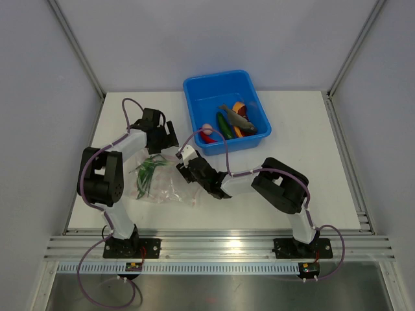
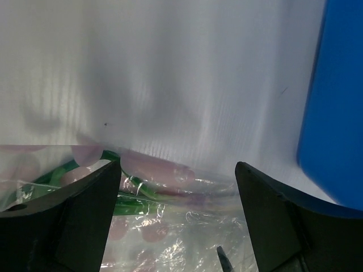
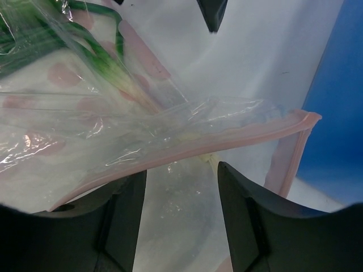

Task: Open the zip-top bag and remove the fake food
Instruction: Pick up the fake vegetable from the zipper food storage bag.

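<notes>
The clear zip-top bag (image 1: pixel 157 181) lies crumpled on the white table between the two arms, with a green onion (image 1: pixel 147 171) inside it. My left gripper (image 1: pixel 170 136) hovers at the bag's far edge, its jaws wide open over the plastic (image 2: pixel 170 226), gripping nothing. Facing it from the right, my right gripper (image 1: pixel 183 161) is at the bag's mouth. In the right wrist view the pink zip strip (image 3: pixel 227 141) runs just ahead of the open right gripper (image 3: pixel 181 170), with loose film between the fingers. More fake food, including a grey fish (image 1: pixel 237 117) and chillies, lies in the blue tub (image 1: pixel 194 87).
The blue tub stands at the back centre, close to the right of the left gripper, and its wall (image 2: pixel 334 113) fills the right edge of the left wrist view. Metal frame posts rise at the back corners. The table's near edge meets an aluminium rail (image 1: pixel 214 246).
</notes>
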`<action>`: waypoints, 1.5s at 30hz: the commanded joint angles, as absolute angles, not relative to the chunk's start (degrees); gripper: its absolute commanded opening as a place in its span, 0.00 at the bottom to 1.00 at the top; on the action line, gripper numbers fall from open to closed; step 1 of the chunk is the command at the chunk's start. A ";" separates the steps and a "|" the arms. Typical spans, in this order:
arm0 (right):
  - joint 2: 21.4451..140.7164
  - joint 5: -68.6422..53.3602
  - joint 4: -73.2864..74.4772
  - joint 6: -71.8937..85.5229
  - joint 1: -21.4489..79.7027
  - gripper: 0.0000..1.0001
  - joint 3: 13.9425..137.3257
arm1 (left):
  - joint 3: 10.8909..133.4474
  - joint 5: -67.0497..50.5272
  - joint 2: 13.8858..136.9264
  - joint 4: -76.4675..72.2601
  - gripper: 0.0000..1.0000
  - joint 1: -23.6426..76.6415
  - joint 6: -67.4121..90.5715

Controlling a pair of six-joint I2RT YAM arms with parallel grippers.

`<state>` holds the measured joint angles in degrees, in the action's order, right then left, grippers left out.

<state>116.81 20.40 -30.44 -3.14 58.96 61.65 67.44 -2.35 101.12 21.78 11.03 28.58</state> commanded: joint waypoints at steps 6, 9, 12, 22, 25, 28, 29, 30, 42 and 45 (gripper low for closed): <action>118.12 20.39 -33.31 -2.37 59.24 0.62 64.95 | 71.19 -15.46 106.78 23.82 0.81 11.16 25.14; 118.48 20.22 -33.22 -1.94 59.24 0.63 65.13 | 70.66 -18.10 107.93 23.82 0.80 11.16 24.35; 118.91 20.21 -32.96 -1.15 59.24 0.65 65.56 | 70.66 -19.51 108.37 24.34 0.79 11.16 23.56; 120.15 20.83 -34.36 -0.35 59.24 0.68 65.57 | 70.05 -26.36 110.91 22.94 0.71 11.25 21.71; 120.15 21.09 -34.45 -0.35 58.98 0.69 65.48 | 70.66 -26.72 112.15 23.82 0.68 11.51 20.74; 120.15 21.01 -33.93 1.21 58.80 0.70 65.39 | 71.28 -27.07 112.32 24.78 0.63 11.78 19.34; 120.06 21.01 -33.23 1.49 58.54 0.70 65.65 | 71.45 -26.46 112.32 25.48 0.62 12.04 18.73; 120.15 20.66 -32.87 2.10 58.36 0.70 65.65 | 71.54 -26.37 112.24 25.66 0.60 12.13 18.55; 120.58 19.95 -30.07 3.34 57.48 0.71 66.79 | 74.09 -18.55 112.41 31.28 0.50 14.76 14.94; 121.11 19.51 -28.57 4.04 57.30 0.71 67.67 | 74.35 -17.23 112.15 31.99 0.48 15.12 14.77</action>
<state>120.14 19.51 -29.17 2.44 57.82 64.73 73.17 -20.25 111.13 28.47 14.59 16.27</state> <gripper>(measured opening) 0.703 0.488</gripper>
